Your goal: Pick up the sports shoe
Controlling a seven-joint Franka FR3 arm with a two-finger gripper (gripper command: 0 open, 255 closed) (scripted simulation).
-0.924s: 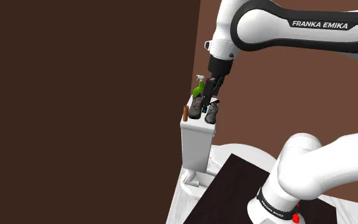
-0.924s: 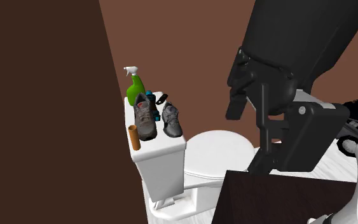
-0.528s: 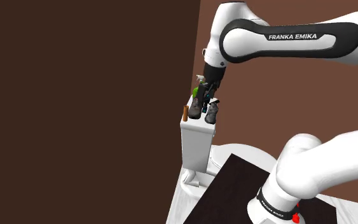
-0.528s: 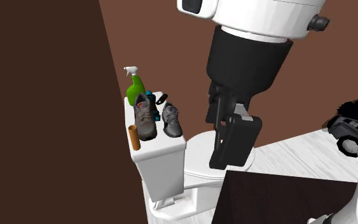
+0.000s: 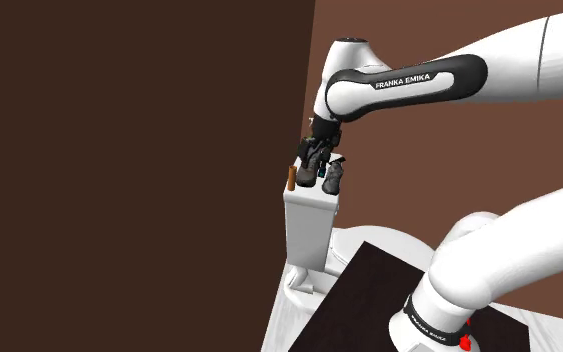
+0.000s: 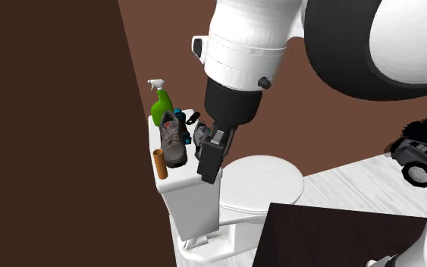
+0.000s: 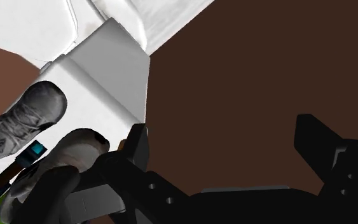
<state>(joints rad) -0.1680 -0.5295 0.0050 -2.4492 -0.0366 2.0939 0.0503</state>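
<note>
The gripper (image 7: 223,127) is being held open short of the toilet tank (image 7: 107,76), the sports shoe (image 7: 60,168) seen just outside one finger.

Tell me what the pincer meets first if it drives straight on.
The pincer probably meets the dark brown wall between its open fingers; the grey shoe sits beside one finger, depth unclear.

White Franka arm (image 5: 529,60) reaches out long, wrist tipped down; the all-black two-finger gripper (image 7: 222,127) hangs with fingers (image 7: 317,143) spread apart, clasping nothing.
</note>
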